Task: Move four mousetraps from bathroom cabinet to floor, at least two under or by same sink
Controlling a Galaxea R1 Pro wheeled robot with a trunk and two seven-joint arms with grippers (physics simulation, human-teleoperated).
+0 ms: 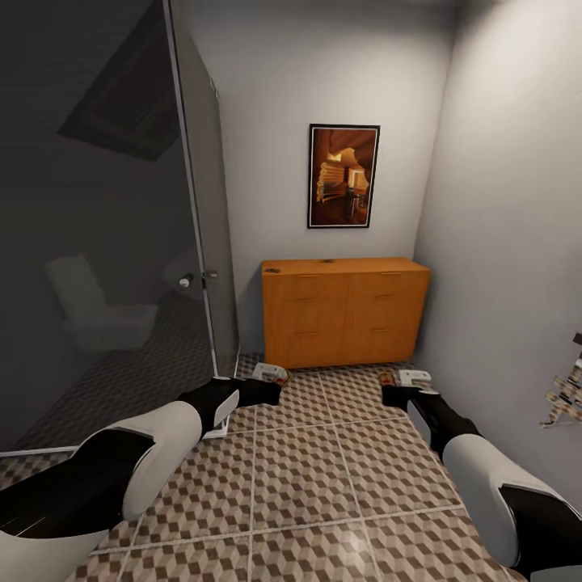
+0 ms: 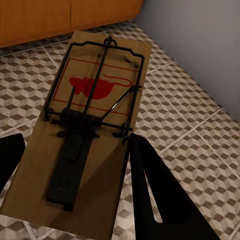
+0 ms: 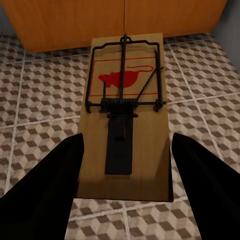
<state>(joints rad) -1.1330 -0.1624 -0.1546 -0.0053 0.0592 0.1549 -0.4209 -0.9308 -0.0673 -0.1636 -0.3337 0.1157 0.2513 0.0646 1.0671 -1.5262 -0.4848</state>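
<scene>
The left gripper (image 2: 75,160) is closed partway on a mousetrap (image 2: 85,125), its dark fingers (image 2: 155,190) pressing the long edges of the wooden board, which it holds above the bathroom floor (image 1: 307,477). The right gripper (image 3: 125,185) likewise clamps a second mousetrap (image 3: 125,120) between its two fingers (image 3: 45,195), also off the floor. From the head camera both arms reach forward side by side over large tiles printed with a brown, beige and white cube pattern, each trap (image 1: 269,373) (image 1: 415,377) a small pale shape at the arm's tip. Ahead, the low orange-brown cabinet (image 1: 346,311) stands against the back wall with its fronts shut, under a framed picture (image 1: 343,175). A dark glass partition (image 1: 97,234) rises at the robot's left, a grey wall (image 1: 509,242) at its right. The wrist cameras show detail the head camera cannot: each board's red mouse print, coiled spring and black wire bar
</scene>
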